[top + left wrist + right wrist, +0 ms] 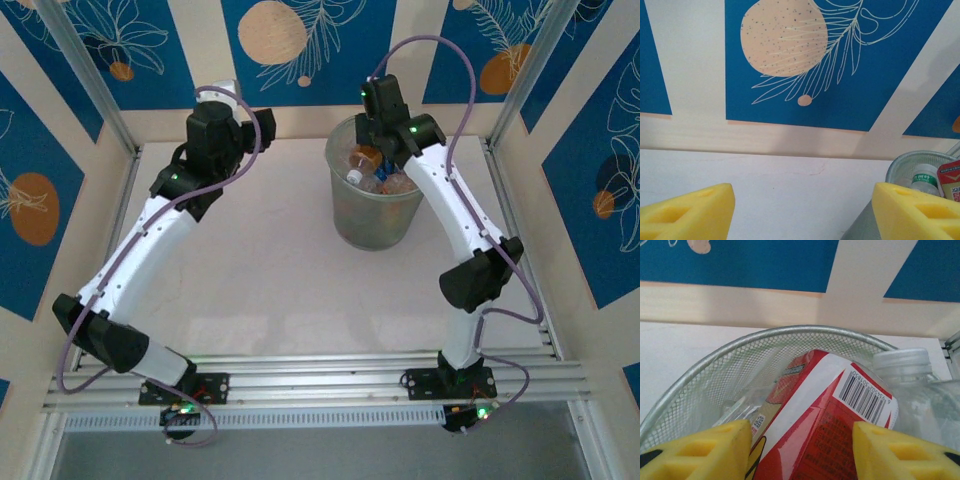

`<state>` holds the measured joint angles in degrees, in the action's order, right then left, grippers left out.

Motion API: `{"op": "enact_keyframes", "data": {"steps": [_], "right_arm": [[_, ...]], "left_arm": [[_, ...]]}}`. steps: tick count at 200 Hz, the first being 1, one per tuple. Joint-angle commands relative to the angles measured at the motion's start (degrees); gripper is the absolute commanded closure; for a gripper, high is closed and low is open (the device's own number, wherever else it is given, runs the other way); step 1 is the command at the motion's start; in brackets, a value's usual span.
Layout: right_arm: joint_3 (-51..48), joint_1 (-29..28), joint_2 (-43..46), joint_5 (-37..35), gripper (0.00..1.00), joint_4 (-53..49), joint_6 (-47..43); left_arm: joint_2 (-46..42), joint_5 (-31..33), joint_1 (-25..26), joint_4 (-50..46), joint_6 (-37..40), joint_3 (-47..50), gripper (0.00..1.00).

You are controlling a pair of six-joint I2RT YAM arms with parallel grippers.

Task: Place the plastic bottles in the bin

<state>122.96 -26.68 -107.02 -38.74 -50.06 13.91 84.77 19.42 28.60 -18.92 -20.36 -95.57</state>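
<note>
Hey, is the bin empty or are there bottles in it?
Not empty. The bin holds several bottles: a white-capped clear bottle and a green-labelled one show inside its rim.

The room is bright and evenly lit, seemingly from above. The left arm (pixel 140 245) throws only a faint, soft-edged shadow on the pale tabletop (pixel 260 270). From overhead everything looks slightly grainy, and a small green lamp (pixel 411 128) glows. A dim band of shade runs along the foot of the wall (pixel 790 137). Up close, the left gripper (pixel 802 220) has yellow pads (pixel 690 212) that look clear, and the wall behind stays sharp. The bin (pixel 790 330) gleams along its rim, and the red carton (pixel 825 435) carries a mild sheen.
</note>
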Motion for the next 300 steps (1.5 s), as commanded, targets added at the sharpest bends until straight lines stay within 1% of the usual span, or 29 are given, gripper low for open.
{"op": "enact_keyframes", "data": {"steps": [1, 37, 64, 101, 178, 214, 220, 278, 282, 300], "right_arm": [[-6.40, -0.07, 1.75, -0.62, 0.48, -4.90, 1.77], [-12.60, 0.92, 3.92, 1.02, 0.48, -2.95, 2.57], [-13.76, 1.43, 1.91, 2.89, 0.48, -1.77, 1.82], [-8.63, 2.79, -1.84, 4.02, 0.49, -3.58, 1.49], [6.46, 1.48, -2.46, 2.06, 0.46, -6.36, -1.18], [9.91, -0.01, -2.01, 0.31, 0.44, -6.54, -2.47], [10.12, -0.28, -1.85, -0.03, 0.42, -6.54, -2.69], [11.93, -2.31, 0.23, -1.93, 0.34, -5.95, -4.25], [12.03, -2.36, 0.42, -2.15, 0.34, -6.00, -4.26], [10.83, -2.73, 2.57, -3.36, 0.31, -6.36, -3.65]], "left_arm": [[-1.85, 0.78, -0.87, 1.53, 1.55, 0.95, 0.28], [-1.87, 1.05, -1.01, 1.28, 1.46, 1.70, 0.27], [-1.86, 0.78, -1.09, 1.99, 1.20, 2.23, 0.27], [-1.72, 0.85, -1.25, 1.86, 1.68, 2.05, 0.27], [-2.35, 1.58, -2.21, 1.56, 1.90, 2.32, 0.27], [-2.81, 1.94, -2.58, 1.25, 1.97, 2.70, 0.27], [-2.99, 2.06, -2.67, 1.24, 1.92, 2.96, 0.27], [-4.30, 2.42, -3.49, 0.99, 1.81, 4.06, 0.27], [-4.41, 2.58, -3.55, 0.89, 1.87, 4.15, 0.26], [-5.39, 3.48, -4.10, 0.17, 2.03, 4.83, 0.13]]}}
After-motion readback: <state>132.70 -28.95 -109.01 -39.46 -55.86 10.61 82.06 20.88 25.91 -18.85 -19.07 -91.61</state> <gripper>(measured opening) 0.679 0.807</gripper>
